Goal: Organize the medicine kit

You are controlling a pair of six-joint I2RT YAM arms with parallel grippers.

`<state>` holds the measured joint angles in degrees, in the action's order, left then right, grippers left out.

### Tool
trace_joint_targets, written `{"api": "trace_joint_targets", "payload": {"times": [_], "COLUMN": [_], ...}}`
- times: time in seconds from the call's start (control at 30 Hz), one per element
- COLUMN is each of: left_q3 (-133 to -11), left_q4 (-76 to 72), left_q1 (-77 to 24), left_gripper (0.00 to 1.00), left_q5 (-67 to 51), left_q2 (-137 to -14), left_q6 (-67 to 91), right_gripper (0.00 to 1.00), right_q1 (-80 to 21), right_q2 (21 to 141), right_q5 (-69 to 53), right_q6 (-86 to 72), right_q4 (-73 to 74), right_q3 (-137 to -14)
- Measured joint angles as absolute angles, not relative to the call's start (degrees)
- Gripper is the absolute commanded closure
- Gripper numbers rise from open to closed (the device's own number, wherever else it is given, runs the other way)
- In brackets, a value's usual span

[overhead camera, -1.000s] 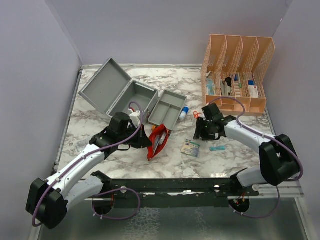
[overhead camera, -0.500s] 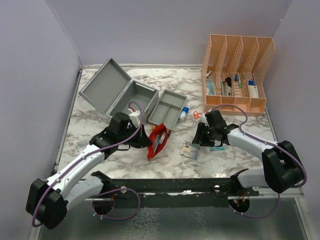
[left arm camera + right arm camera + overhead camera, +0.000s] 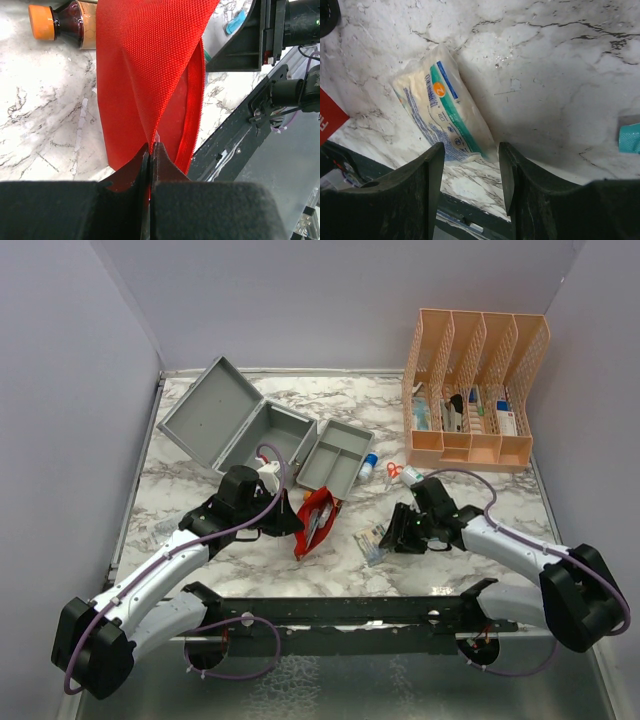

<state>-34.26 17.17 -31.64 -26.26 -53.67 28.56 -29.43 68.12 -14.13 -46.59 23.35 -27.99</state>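
The grey medicine kit (image 3: 268, 430) stands open at the back left, its lid (image 3: 205, 408) tilted back and its grey divided tray (image 3: 335, 455) lying beside it. My left gripper (image 3: 291, 523) is shut on a fold of the red pouch (image 3: 145, 65), which it holds up off the table; the pouch also shows in the top view (image 3: 318, 520). My right gripper (image 3: 472, 152) is open, low over the table, its fingers on either side of the near end of a white, blue and green packet (image 3: 442, 112). The packet also shows in the top view (image 3: 372, 537).
A peach slotted organizer (image 3: 475, 390) with small items stands at the back right. Red scissors (image 3: 393, 469) and a small blue-capped bottle (image 3: 368, 466) lie by the tray. A brown bottle with an orange cap (image 3: 60, 22) lies near the pouch. A teal item (image 3: 630, 137) lies right of the packet.
My right gripper has moved toward the near edge and down onto the packet's end. The left arm and the red pouch have not moved.
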Motion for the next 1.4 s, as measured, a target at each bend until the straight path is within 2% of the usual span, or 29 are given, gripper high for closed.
{"api": "trace_joint_targets", "payload": {"times": [0.17, 0.33, 0.53, 0.93, 1.23, 1.4], "left_q3": [-34.26, -34.26, -34.24, -34.24, -34.26, -34.24], "left_q4": [17.19, 17.19, 17.17, 17.19, 17.19, 17.19], "left_q1": [-31.64, -31.64, -31.64, -31.64, -31.64, -31.64], "left_gripper": [1.00, 1.00, 1.00, 1.00, 1.00, 1.00], "left_q5": [-26.22, -26.22, -26.22, -26.13, -26.09, -26.02], "left_q2": [-53.67, -53.63, -53.63, -53.63, -53.63, -53.63], "left_q6": [28.56, 28.56, 28.56, 28.56, 28.56, 28.56], "right_gripper": [0.52, 0.52, 0.57, 0.60, 0.61, 0.67], "right_q1": [-31.97, -36.93, -37.17, -37.17, -37.17, -37.17], "right_q2": [70.91, 72.14, 76.34, 79.11, 75.72, 76.31], "right_q5": [-13.65, -7.07, -0.23, -2.52, -3.38, -4.05], "right_q6": [-43.57, -41.30, -39.53, -36.58, -37.26, -37.89], "right_q4": [24.93, 29.28, 31.29, 27.62, 25.85, 24.36], "right_q3": [-31.03, -37.71, -40.38, -38.81, -38.04, -36.95]}}
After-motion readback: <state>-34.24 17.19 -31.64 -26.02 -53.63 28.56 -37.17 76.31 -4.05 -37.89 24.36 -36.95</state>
